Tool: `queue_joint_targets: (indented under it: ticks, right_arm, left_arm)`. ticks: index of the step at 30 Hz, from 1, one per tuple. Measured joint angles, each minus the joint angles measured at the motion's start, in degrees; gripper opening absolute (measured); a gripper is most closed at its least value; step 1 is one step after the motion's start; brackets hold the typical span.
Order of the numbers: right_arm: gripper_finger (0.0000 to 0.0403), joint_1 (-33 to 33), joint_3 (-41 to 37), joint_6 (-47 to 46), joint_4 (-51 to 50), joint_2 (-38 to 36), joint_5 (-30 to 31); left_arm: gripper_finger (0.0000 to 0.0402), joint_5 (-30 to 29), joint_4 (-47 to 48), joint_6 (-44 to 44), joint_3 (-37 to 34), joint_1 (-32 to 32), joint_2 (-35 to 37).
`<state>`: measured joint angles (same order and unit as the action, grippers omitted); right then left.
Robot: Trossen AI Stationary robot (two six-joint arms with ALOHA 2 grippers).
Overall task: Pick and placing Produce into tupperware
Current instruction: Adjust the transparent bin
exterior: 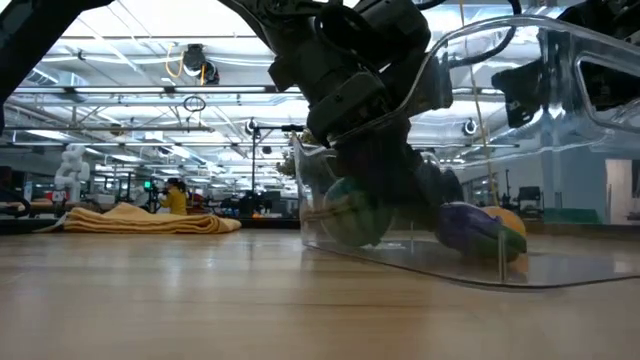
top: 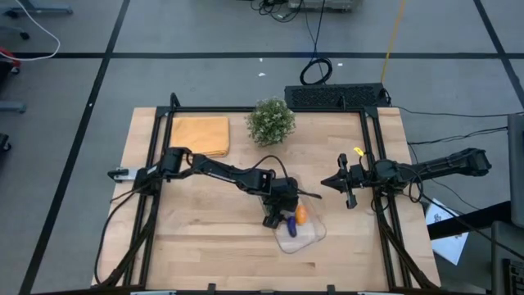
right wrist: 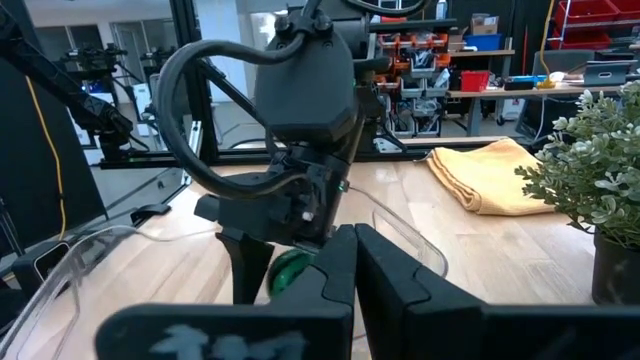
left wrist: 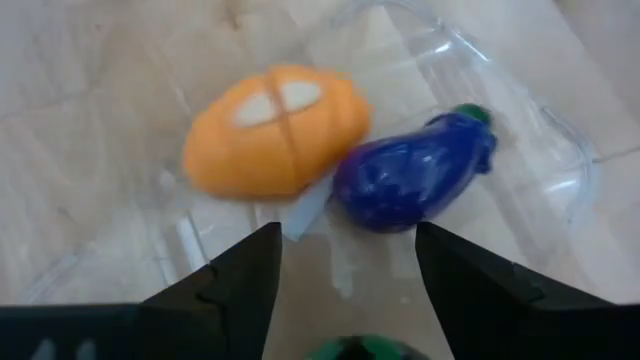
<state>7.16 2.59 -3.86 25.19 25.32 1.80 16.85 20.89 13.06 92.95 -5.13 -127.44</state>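
Green ball point(exterior: 352, 212) sits between the left gripper's point(left wrist: 345, 270) parted fingers, low inside the tupperware point(top: 312, 232), just beside purple piece point(left wrist: 412, 172) and orange piece point(left wrist: 277, 130).

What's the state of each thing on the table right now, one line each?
tupperware: upright, no lid, holding produce
orange piece: inside, touching purple piece
purple piece: inside, on its side
green ball: inside, between left gripper's fingers
left gripper: open, in tupperware
right gripper: shut, holds nothing
cloth: folded
plant: upright
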Motion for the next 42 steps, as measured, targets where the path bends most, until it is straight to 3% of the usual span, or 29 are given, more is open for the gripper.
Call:
queue_joint_targets:
  ticks: [9,19,32,42]
  right_arm:
    - [0.0,0.0,0.0,-0.2,-0.2,0.0,0.0]
    - [0.0,0.0,0.0,-0.2,-0.2,0.0,0.0]
    - [0.0,0.0,0.0,-0.2,-0.2,0.0,0.0]
    - [0.0,0.0,0.0,-0.4,-0.4,0.0,0.0]
  left_arm:
    - [0.0237,-0.8,2.9,0.5,4.0,0.0,0.7]
    - [0.0237,-5.7,10.9,4.0,11.1,-1.0,0.9]
    - [0.0237,-18.4,21.0,3.6,18.1,-0.8,0.9]
    - [0.0237,-24.1,28.6,1.8,22.8,-0.7,0.9]
